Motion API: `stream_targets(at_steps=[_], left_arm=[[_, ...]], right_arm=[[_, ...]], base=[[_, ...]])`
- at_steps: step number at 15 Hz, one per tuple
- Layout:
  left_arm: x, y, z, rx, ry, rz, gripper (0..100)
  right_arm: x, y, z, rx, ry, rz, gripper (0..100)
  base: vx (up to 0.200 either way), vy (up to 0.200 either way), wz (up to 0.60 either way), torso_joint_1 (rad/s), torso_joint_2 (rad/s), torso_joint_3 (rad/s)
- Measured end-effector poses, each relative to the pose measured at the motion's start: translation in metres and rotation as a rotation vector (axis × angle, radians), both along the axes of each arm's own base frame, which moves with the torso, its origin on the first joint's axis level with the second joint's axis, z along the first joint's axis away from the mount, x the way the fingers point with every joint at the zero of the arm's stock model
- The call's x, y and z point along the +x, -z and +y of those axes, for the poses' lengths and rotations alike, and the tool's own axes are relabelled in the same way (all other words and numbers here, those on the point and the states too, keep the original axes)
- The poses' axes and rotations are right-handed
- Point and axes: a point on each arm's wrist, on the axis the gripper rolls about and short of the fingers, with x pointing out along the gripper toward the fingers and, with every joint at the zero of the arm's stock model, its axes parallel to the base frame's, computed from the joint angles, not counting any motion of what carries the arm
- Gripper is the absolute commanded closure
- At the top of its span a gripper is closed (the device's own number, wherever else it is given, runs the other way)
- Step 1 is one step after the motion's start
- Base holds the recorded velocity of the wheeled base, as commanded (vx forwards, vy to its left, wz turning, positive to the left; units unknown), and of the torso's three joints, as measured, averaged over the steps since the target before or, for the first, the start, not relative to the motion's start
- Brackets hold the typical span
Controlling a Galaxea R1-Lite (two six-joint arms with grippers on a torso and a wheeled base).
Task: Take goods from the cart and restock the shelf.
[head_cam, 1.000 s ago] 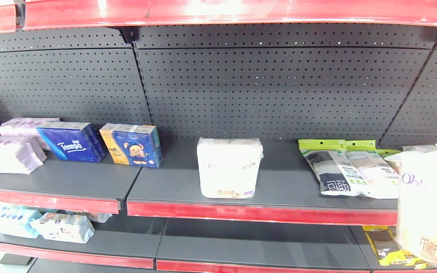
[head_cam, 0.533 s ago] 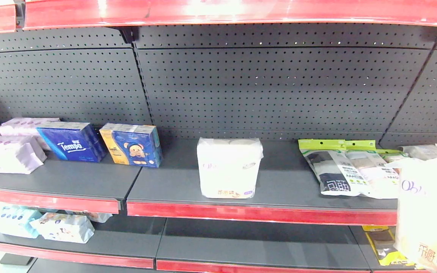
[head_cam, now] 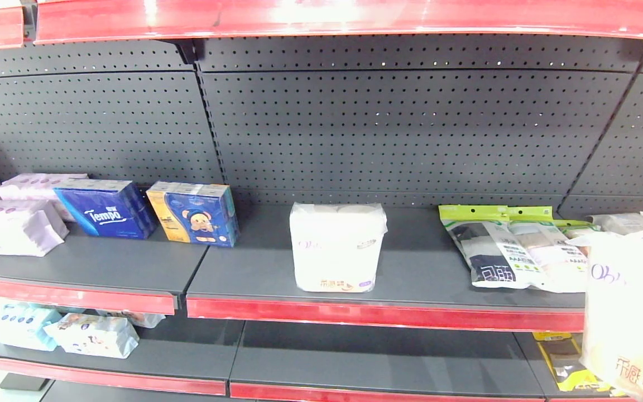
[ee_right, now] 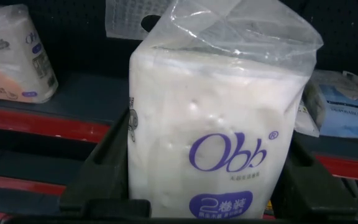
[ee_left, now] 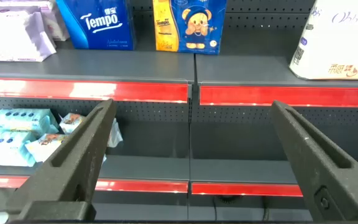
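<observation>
Right tool (ee_right: 207, 171): clamped on a white toilet-roll pack (ee_right: 210, 124), one finger on each side of the pack's lower part, loose plastic top pointing up. Pack is upright, in front of the shelving and off the shelf. In the head view it sits at the right edge (head_cam: 628, 312), overlapping the middle shelf's red front strip (head_cam: 383, 315).

Left tool (ee_left: 191, 158): released, fingers spread wide, nothing between them. It's out in front of the shelving, facing the lower shelf (ee_left: 241, 168).

Middle shelf (head_cam: 416, 273):
- A second white roll pack (head_cam: 337, 248) stands upright near the front edge, about mid-width, with bare shelf on either side.
- Right of it, green-topped flat bags (head_cam: 514, 251) lie overlapping, partly behind the held pack.
- Left section has lilac tissue packs (head_cam: 12, 226) at the far left, then a blue tissue box (head_cam: 106, 208), then a yellow-and-blue box with a cartoon animal (head_cam: 196, 214). The two boxes are just beside each other, set back toward the rear.

Lower shelf: pale blue packs (head_cam: 20, 326) and a white printed pack (head_cam: 95, 335) at the left, a yellow packet (head_cam: 570, 363) at the right.

Behind everything is a dark perforated back panel (head_cam: 399, 128), with the upper shelf's red strip (head_cam: 327, 19) above it.
</observation>
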Motion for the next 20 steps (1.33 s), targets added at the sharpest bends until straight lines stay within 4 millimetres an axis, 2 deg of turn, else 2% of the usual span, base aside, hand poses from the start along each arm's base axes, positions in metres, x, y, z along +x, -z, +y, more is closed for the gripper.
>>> stream_targets(at_steps=[5, 8, 18, 20], left_arm=[[0.0, 0.0, 0.0, 0.0, 0.0, 0.0, 0], [0.0, 0.0, 0.0, 0.0, 0.0, 0.0, 0], [0.0, 0.0, 0.0, 0.0, 0.0, 0.0, 0], [0.0, 0.0, 0.0, 0.0, 0.0, 0.0, 0]], right_arm=[[0.021, -0.011, -0.018, 0.045, 0.18, 0.051, 100], [0.032, -0.024, -0.027, 0.046, 0.225, 0.033, 100], [0.045, -0.028, -0.043, 0.062, 0.296, 0.069, 100], [0.047, -0.03, -0.045, 0.062, 0.302, 0.07, 100]], base=[[0.0, 0.0, 0.0, 0.0, 0.0, 0.0], [0.0, 0.0, 0.0, 0.0, 0.0, 0.0], [0.0, 0.0, 0.0, 0.0, 0.0, 0.0], [0.0, 0.0, 0.6, 0.002, 0.0, 0.0]])
